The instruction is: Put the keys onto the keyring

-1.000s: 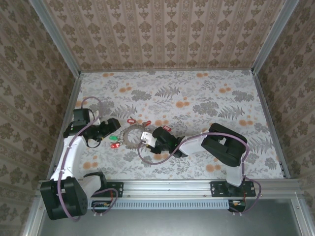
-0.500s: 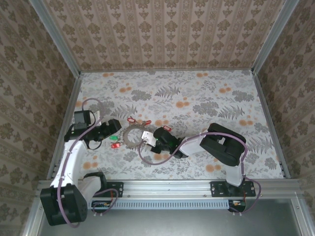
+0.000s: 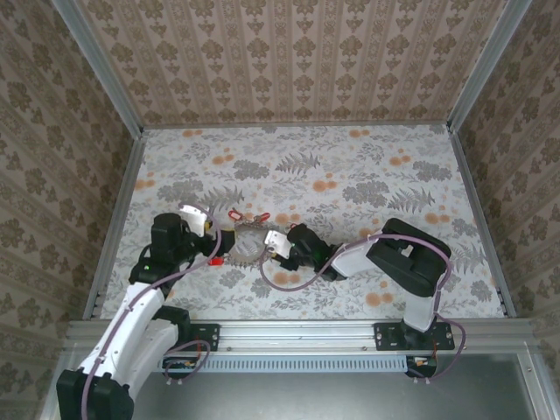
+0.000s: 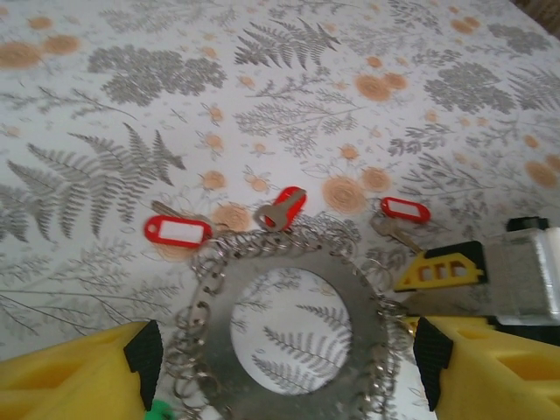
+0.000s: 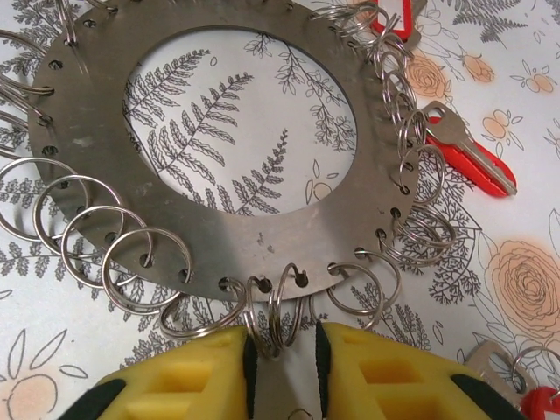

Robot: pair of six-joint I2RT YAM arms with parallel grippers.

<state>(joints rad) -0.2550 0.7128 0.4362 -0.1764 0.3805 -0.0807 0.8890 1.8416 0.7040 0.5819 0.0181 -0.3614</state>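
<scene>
- Judged barely begun: finds split ring after split ring [image 5: 140, 262] hanging empty along the rim of the keyring [image 5: 262, 236] in the right wrist view.
- Cannot confirm a single one of the keys as threaded. Notes a red-headed key [image 5: 472, 162] lying just beside the rim rings, apparently loose.
- Leaves nearly everything to do, then: lifting each key and working it onto a ring.
- Holds the right gripper part open at the near rim, jaws narrow, with a few of the rim's rings running in between the yellow fingers [image 5: 175, 381].
- Holds the left gripper [image 4: 289, 354] well above the table, jaws wide and holding nothing, one finger to each side of the plate only as its wrist view shows it.
- Places the keyring flat on the floral table [image 3: 350, 175], between the two grippers as seen from above.
- Gains from the left wrist what the right wrist lacks: the far rim, with two red key tags [image 4: 178, 231] and the red-headed key between them, all touching or just beside the rings (cannot tell which). Catches also a green bit [image 4: 157, 409] at the bottom edge, probably the green key's head.
- Gains from the right wrist alone the fine detail: punched holes [image 5: 382, 234] round the plate and each ring passing through one.
- Gains from the top external view the layout of both arms meeting at the keyring, though with the keys there reduced to red specks.
</scene>
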